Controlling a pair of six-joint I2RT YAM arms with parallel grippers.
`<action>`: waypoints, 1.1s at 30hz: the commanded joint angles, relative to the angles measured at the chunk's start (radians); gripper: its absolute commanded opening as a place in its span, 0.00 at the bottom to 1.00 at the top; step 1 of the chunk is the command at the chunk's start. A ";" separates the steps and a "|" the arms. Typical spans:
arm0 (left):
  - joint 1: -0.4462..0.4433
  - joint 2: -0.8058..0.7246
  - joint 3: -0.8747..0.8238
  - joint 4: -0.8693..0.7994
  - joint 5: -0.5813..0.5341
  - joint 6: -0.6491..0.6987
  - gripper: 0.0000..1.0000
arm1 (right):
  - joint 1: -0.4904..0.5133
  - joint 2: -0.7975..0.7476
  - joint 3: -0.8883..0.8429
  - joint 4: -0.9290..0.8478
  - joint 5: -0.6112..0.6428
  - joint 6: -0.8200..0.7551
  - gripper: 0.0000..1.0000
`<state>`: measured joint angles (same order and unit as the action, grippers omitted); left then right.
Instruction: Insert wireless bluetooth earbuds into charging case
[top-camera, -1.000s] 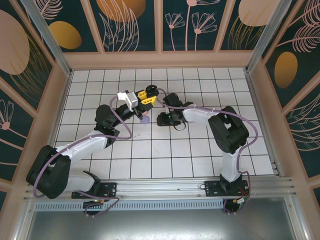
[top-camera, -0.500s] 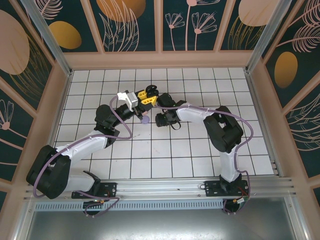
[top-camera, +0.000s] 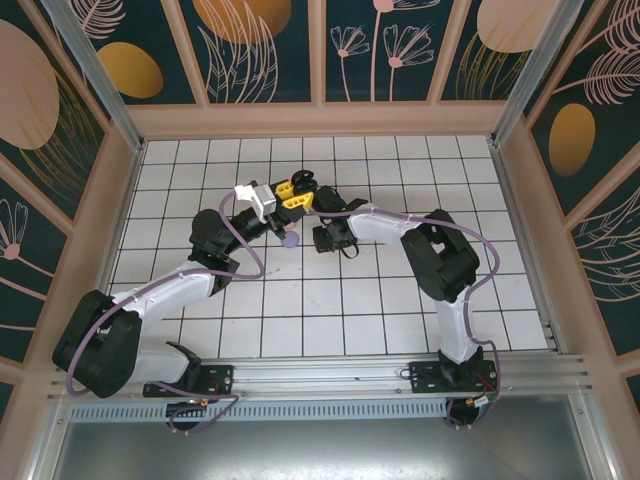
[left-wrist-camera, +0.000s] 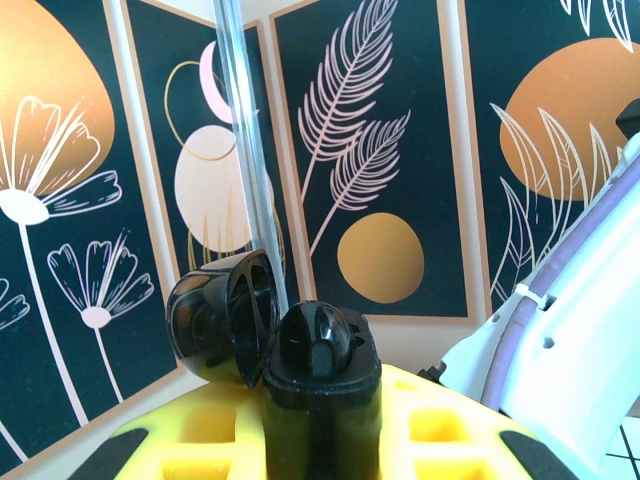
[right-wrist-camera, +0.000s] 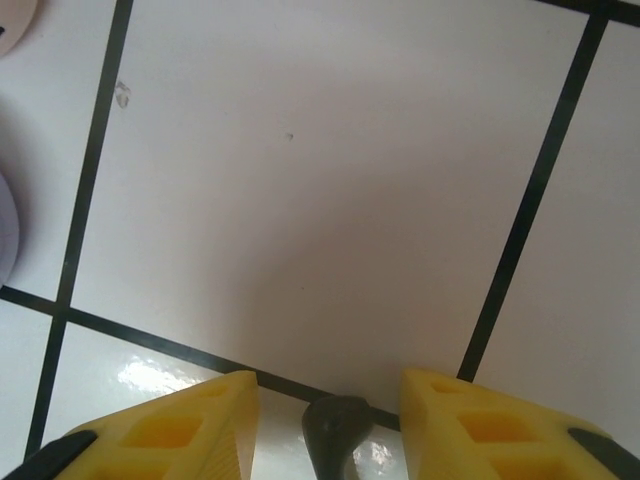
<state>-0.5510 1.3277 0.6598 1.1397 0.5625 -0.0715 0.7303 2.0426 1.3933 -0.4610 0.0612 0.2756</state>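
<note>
Left jaws pinch the black case, lid open; right jaws stand spread astride a dark earbud on the worktop; closing off-centre could flick the tiny bud away or pinch it crooked.

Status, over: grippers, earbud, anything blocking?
Left gripper shut on open round black charging case. Right gripper open, yellow fingers straddling small dark earbud on white tiled table. No obstruction.

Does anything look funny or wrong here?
Nothing looks broken or spilled. One odd thing: the left gripper holds the black case up off the table, its lid hanging wide open. Also, a small dark thing, maybe an earbud, sits between the right gripper's spread fingers, touching neither.
</note>
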 joint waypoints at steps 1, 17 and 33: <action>-0.002 -0.022 0.008 0.012 -0.010 0.016 0.00 | 0.015 0.034 0.030 -0.041 0.035 0.016 0.39; -0.002 -0.021 0.006 0.014 -0.014 0.016 0.00 | 0.034 0.056 0.028 -0.068 0.073 0.066 0.30; -0.003 -0.020 0.009 0.012 -0.015 0.009 0.00 | 0.021 0.004 -0.067 -0.004 0.044 0.089 0.15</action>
<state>-0.5510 1.3273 0.6601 1.1397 0.5591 -0.0715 0.7589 2.0399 1.3762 -0.4339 0.1226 0.3519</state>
